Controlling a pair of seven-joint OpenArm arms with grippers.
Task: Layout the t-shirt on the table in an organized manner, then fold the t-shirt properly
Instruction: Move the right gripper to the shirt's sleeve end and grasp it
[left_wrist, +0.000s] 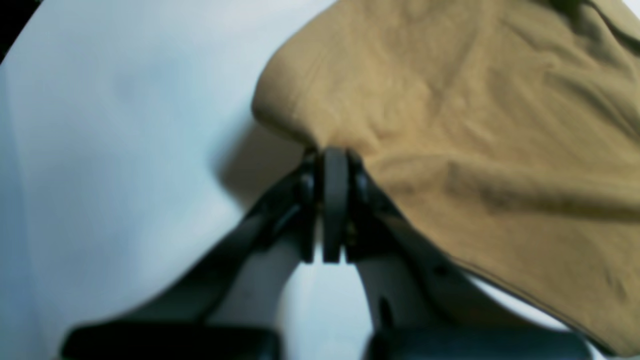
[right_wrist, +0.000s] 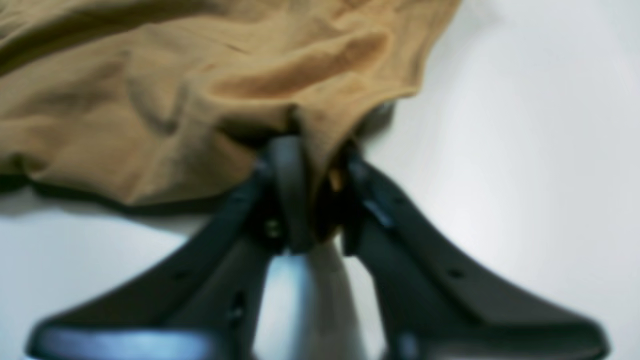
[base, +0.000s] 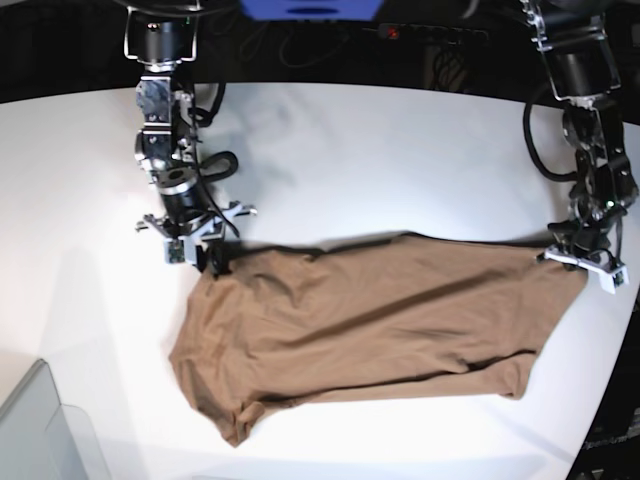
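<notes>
Where spread widest, white curved-edged surface (base: 400, 130), extending well past the right hand on every side. Lying on it, brown t-shirt (base: 370, 320), stretched lengthwise between the two hands, wrinkled, one long crease running along the body; a sleeve bunched at the lower corner, below the right hand and well apart from it. Left hand (left_wrist: 334, 155), clenched on a rounded edge of the cloth; fabric fanning up and away from the fingertips, part of it behind the outer finger (left_wrist: 400, 225), shadow cast on the surface just beside the grip. Right hand (right_wrist: 312, 150), closed on a fold of the shirt; a pinch of cloth wedged between the fingers (right_wrist: 287, 165), remaining fabric heaped beyond and to one side of them, hem resting on the surface near the grip. Pale translucent container corner (base: 40, 430), well apart from either hand, at the surface's near corner.
</notes>
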